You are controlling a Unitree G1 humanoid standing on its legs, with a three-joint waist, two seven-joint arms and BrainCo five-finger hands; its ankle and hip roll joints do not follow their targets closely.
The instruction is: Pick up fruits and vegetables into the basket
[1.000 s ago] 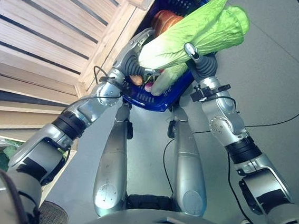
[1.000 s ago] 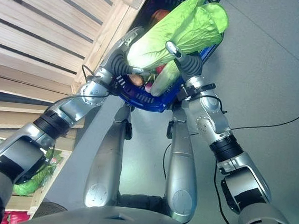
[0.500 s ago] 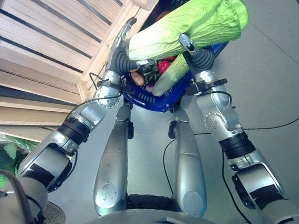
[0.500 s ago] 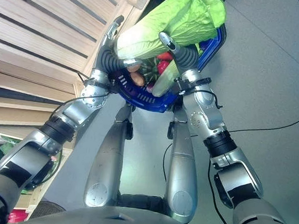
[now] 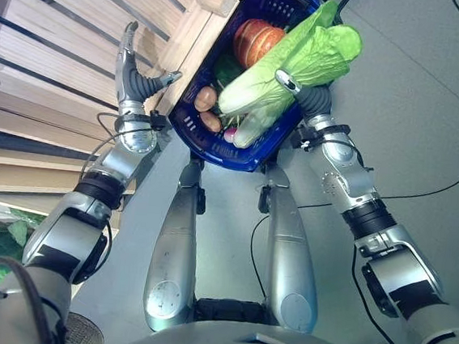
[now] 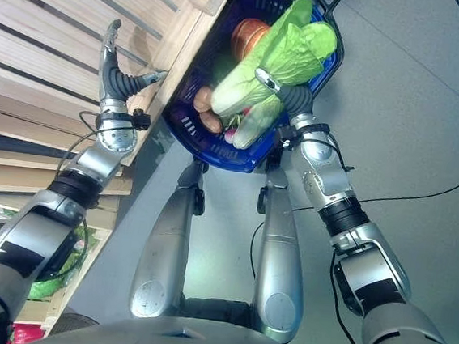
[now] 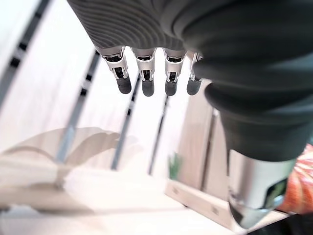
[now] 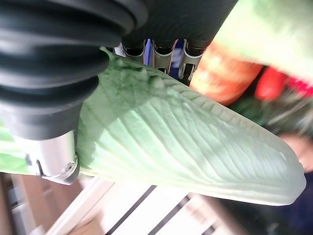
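Several vegetables already in basket (image 5: 187,124). My right robot hand (image 5: 302,94) grips cabbage (image 5: 293,60) over it. Left robot hand (image 5: 133,77) open, empty.

Left hand lets go of the cabbage

The left hand (image 5: 135,82) has swung off toward the wooden crate (image 5: 53,57); the right hand (image 5: 306,94) alone has lowered the cabbage (image 5: 292,68) over the basket (image 5: 216,142).

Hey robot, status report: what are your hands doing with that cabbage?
Right hand shut on cabbage, over blue basket. Left hand open, by wooden shelf. Pumpkin and other produce already inside; nothing blocking.
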